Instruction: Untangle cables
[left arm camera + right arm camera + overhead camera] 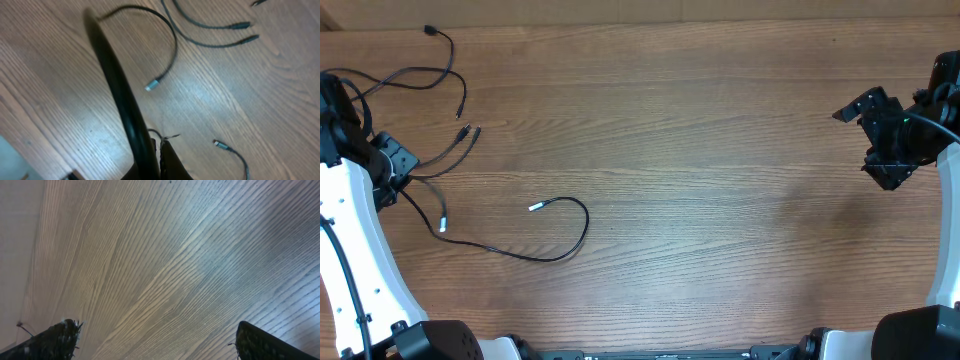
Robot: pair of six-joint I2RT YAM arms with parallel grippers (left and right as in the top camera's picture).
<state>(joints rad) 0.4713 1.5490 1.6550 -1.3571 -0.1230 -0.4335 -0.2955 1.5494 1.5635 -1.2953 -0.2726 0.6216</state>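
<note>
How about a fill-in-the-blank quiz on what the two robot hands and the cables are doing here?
1. The left hand is ___ on a strand of the cables.
2. The right hand hangs ___, holding nothing, over the bare table.
3. All of the cables lie on the robot's ___ side of the table.

Missing words: shut; open; left.
</note>
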